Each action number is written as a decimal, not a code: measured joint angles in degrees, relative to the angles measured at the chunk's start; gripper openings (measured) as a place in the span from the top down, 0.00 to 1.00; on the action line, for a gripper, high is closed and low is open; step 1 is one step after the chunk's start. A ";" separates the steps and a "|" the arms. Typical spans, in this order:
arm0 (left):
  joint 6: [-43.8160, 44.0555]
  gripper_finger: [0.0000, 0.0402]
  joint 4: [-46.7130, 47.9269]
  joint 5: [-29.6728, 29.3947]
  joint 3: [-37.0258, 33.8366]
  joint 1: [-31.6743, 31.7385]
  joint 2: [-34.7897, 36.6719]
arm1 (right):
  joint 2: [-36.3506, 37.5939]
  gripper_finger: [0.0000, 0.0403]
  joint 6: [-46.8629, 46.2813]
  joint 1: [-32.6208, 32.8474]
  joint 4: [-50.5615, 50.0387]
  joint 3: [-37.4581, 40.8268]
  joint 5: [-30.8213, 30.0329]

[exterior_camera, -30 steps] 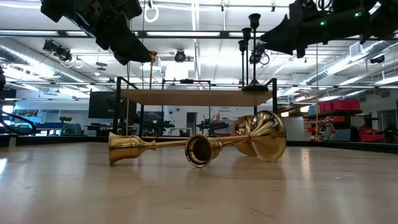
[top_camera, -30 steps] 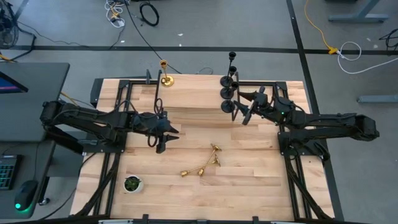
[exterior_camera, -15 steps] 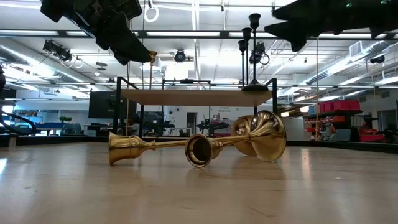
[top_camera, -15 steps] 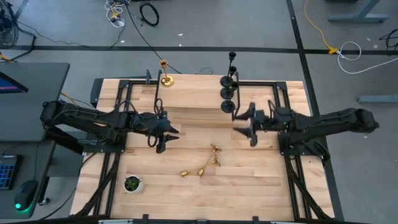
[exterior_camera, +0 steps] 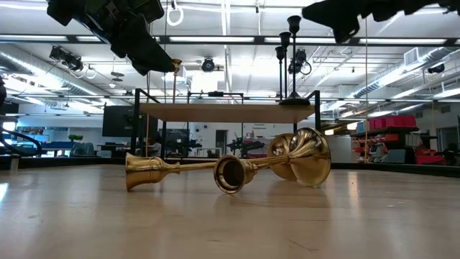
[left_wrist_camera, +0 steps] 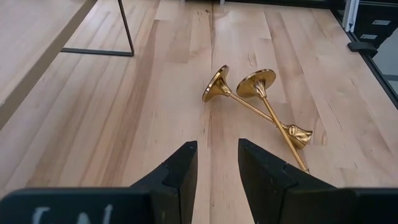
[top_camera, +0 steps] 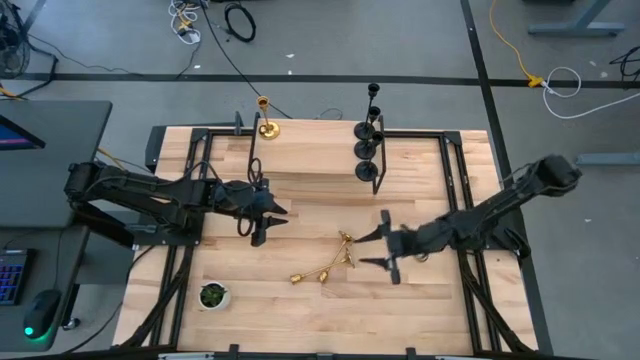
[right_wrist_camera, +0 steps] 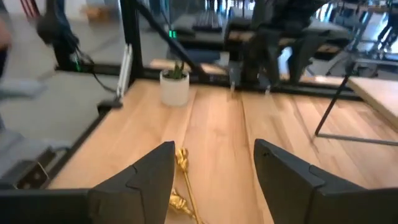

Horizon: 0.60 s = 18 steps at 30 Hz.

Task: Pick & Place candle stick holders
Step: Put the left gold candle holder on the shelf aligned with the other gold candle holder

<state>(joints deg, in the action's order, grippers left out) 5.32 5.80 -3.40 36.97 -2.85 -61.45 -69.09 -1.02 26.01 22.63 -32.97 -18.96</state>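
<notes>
Two gold candle stick holders (top_camera: 325,262) lie on their sides on the table, stems crossed (left_wrist_camera: 267,109), with their flared bases pointing toward the far edge. A third gold holder (top_camera: 266,118) and three black ones (top_camera: 368,135) stand upright on a raised shelf at the far side. My right gripper (top_camera: 378,250) hovers open just right of the lying pair, which shows low between its fingers (right_wrist_camera: 180,186). My left gripper (top_camera: 264,226) hangs open above the table, left of the pair, with nothing between its fingers (left_wrist_camera: 217,155).
The raised wooden shelf (top_camera: 310,155) on a black frame spans the table's far side. A small white pot with a green plant (top_camera: 212,296) stands near the front left corner. Bare wood lies around the gold pair (exterior_camera: 230,169).
My right gripper has swung from beside the black holders on the shelf toward the table's near edge, sinking a little and turning, and now stands right of the lying gold pair, still open. The holders have not moved.
</notes>
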 joint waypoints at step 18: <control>-0.68 0.71 0.57 0.00 0.00 -0.02 0.00 | -31.15 0.46 -4.20 1.34 -34.22 -34.27 -3.14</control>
<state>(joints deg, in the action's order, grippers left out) 4.64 6.37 -3.40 36.97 -2.87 -61.45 -100.24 -5.22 27.35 -11.58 -67.25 -22.10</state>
